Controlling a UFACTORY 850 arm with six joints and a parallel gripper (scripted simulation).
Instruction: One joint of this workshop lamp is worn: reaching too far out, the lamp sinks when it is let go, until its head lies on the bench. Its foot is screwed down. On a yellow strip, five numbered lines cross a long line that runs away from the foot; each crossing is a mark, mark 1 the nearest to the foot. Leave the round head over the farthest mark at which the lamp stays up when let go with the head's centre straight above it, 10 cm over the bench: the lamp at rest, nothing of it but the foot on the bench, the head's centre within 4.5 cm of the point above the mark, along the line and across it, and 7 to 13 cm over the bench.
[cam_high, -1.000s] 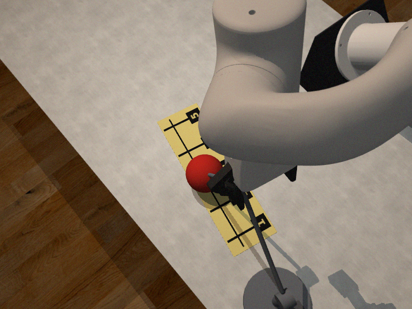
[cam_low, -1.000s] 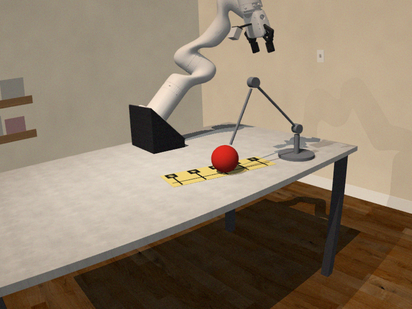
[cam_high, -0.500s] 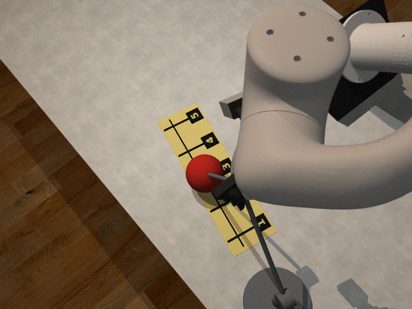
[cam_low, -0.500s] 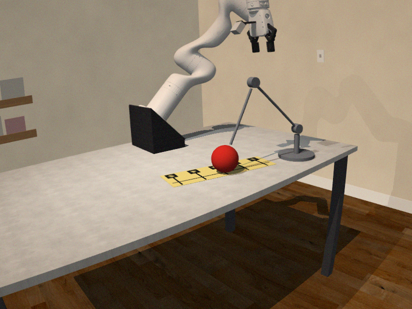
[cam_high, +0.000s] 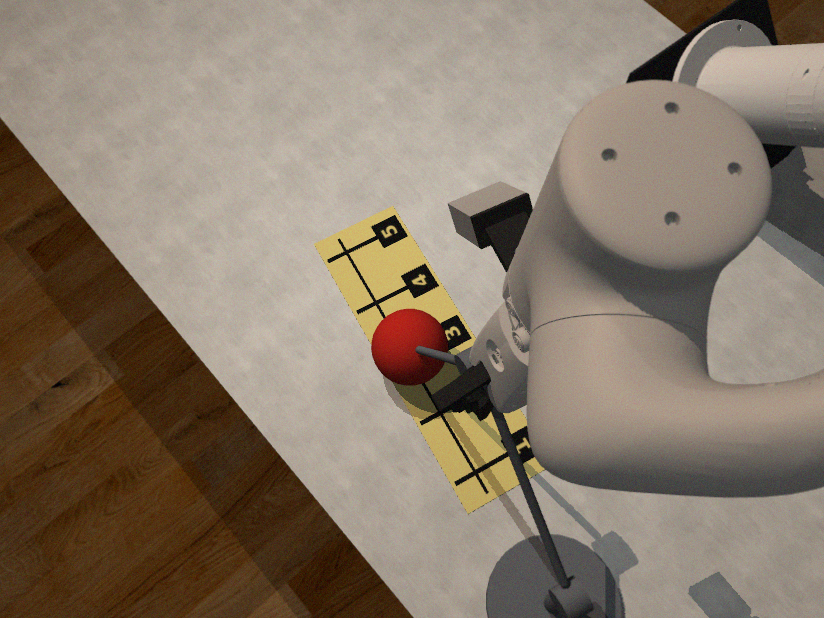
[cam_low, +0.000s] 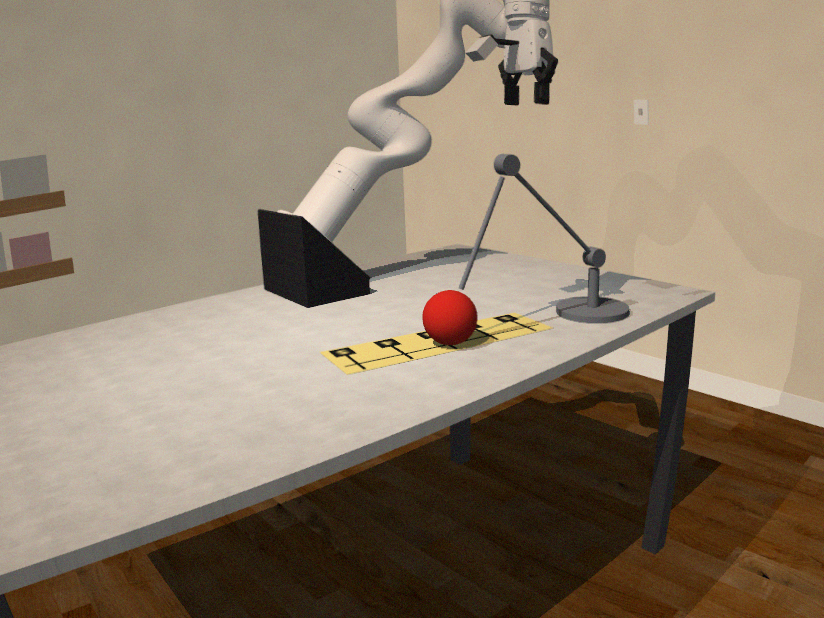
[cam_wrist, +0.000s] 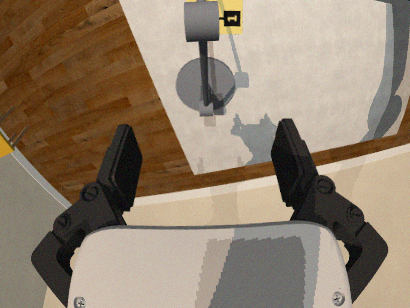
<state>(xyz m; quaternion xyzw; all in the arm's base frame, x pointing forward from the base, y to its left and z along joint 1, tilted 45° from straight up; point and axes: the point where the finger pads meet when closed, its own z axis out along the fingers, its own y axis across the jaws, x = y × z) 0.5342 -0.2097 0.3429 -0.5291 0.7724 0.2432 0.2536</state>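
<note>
The white robot arm (cam_high: 618, 399) (cam_low: 392, 126) bulks nearest the overhead camera, covering part of the yellow numbered strip (cam_high: 475, 475) (cam_low: 339, 362) (cam_wrist: 237, 27). Its two-finger gripper (cam_low: 527, 94) (cam_wrist: 205, 137) points down above the lamp's elbow joint (cam_low: 507, 164) (cam_wrist: 202, 21) — fingers spread wide, grasping nothing, clear of the lamp. The red spherical lamp head (cam_high: 409, 346) (cam_low: 449, 317) appears over the strip around mark 3 in the top view; whether it touches the bench (cam_high: 232, 219) (cam_low: 219, 425) (cam_wrist: 320, 75), I cannot tell. The round grey foot (cam_high: 515, 585) (cam_low: 592, 311) (cam_wrist: 192, 82) stands on the bench — just beyond the strip's mark 1 end.

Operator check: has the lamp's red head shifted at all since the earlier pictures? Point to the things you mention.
No. In both the top and exterior views, the red head (cam_high: 402, 352) (cam_low: 449, 317) sits at the same place against the yellow strip (cam_high: 469, 497) (cam_low: 338, 363).
</note>
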